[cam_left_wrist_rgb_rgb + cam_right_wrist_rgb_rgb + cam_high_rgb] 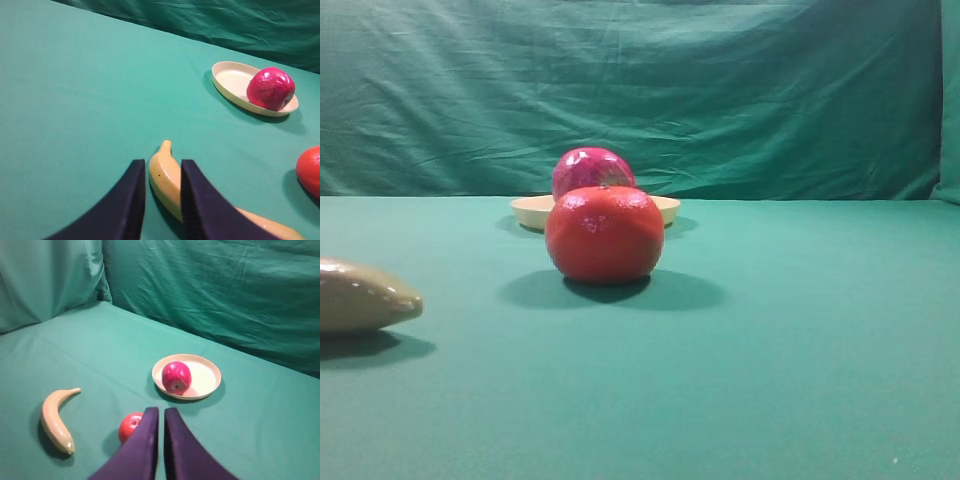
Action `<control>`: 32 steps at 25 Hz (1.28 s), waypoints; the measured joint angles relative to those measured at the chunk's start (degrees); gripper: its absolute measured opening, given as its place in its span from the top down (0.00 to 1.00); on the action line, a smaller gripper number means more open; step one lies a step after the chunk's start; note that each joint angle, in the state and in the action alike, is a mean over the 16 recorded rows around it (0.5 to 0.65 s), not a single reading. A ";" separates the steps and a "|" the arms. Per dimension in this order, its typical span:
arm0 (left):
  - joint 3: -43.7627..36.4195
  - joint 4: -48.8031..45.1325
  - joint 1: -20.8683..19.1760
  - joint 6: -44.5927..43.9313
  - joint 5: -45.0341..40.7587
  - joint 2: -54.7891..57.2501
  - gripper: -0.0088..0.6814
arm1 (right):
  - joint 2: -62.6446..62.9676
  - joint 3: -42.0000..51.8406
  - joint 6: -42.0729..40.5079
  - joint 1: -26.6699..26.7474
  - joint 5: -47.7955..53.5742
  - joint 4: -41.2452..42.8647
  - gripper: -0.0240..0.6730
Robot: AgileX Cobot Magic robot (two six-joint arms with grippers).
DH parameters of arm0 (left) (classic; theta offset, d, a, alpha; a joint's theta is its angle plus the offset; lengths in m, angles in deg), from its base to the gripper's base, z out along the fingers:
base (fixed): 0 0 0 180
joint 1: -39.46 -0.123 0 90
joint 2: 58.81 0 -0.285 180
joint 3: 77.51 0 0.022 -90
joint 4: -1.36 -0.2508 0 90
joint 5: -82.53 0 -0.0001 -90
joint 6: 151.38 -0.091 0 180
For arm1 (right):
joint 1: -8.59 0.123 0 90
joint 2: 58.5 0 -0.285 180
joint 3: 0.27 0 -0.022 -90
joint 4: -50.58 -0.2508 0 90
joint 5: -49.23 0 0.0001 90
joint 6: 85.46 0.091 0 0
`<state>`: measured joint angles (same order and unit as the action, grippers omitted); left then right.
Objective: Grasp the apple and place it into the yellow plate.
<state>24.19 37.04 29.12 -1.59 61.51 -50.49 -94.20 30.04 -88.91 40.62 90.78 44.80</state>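
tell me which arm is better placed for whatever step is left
Neither needs to act: the apple already sits in the yellow plate. The right gripper is shut, empty and faces the plate; the left gripper hangs over the banana.

Staged lab tabletop, green cloth table (800,350) (matching draped backdrop (720,90))

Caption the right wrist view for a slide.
Glossy crimson apple resting in the round pale-yellow plate; right gripper shut above the green cloth.

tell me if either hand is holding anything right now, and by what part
Nothing is held. The right hand is shut and empty; the left hand has empty jaws over the banana. The apple sits in the plate.
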 joint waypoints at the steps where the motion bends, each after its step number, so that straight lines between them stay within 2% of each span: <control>1: 0.00 0.00 0.00 0.00 0.00 0.00 0.76 | 1.73 1.10 0.14 0.00 0.34 -0.03 0.97; 10: 0.00 0.00 0.00 0.00 0.00 0.00 0.76 | 10.48 9.42 1.53 0.00 0.80 0.22 0.97; 19: 0.00 0.00 0.00 0.00 0.00 0.00 0.76 | 13.11 18.85 1.99 -1.15 -8.21 2.00 0.97; 25: 0.00 0.00 0.00 0.00 0.00 0.00 0.76 | 17.79 25.63 2.00 -6.09 -13.76 3.33 0.97; 32: 0.00 0.00 0.00 0.00 0.00 0.00 0.76 | 24.66 33.62 2.13 -16.05 -17.75 4.31 0.97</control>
<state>24.19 37.04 29.12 -1.59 61.51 -50.49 -69.55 63.66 -86.78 24.57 73.04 49.11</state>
